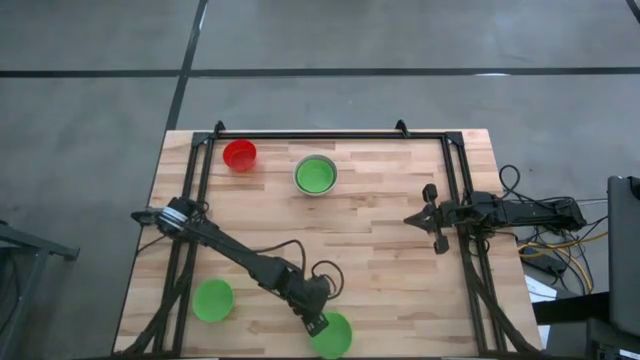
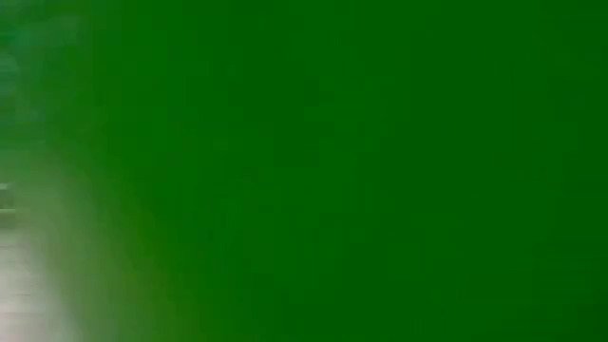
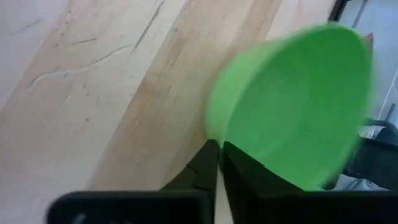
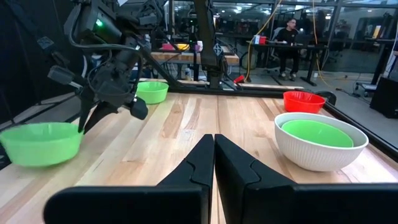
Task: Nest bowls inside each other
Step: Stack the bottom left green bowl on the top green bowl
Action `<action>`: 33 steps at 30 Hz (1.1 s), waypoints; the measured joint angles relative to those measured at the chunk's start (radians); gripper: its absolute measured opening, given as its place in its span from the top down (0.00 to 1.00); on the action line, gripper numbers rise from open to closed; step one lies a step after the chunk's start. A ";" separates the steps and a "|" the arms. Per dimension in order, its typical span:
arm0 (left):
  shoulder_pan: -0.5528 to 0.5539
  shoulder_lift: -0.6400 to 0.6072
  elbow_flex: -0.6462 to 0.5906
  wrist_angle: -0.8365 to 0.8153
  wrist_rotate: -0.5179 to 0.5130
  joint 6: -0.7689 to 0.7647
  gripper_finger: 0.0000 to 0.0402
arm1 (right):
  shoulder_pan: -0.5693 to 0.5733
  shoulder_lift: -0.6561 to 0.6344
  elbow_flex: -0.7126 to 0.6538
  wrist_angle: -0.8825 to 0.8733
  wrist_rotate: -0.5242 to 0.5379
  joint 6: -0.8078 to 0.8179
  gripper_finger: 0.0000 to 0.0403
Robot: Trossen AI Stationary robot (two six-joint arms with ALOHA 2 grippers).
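Pale wooden plank tabletop (image 1: 380, 230) inside a black frame, grey floor around it, a workshop with desks beyond. Left jaws (image 1: 316, 322) at the near edge, pinched almost together on the rim of a bright green round plastic bowl (image 1: 333, 334), thin wall caught between the two dark fingers (image 3: 249, 174); bowl tilted in the left wrist view, apparently lifted off the wood, though hard to confirm. Low view filled with blurred green, probably that same bowl right at the lens. Second bright green plastic bowl (image 1: 212, 300) near the left near corner, apart from the first. Third green bowl (image 1: 315, 175) nested inside the larger ribbed white-grey bowl (image 4: 311, 155) toward the far side; small red plastic bowl (image 1: 239, 155) just beside it, standing alone. Right jaws (image 1: 427, 216) closed together, holding nothing, waiting at the right side.
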 joint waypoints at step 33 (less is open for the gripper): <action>0.040 -0.131 0.000 -0.145 -0.117 0.126 1.00 | 0.000 0.000 0.000 -0.001 0.001 0.000 0.98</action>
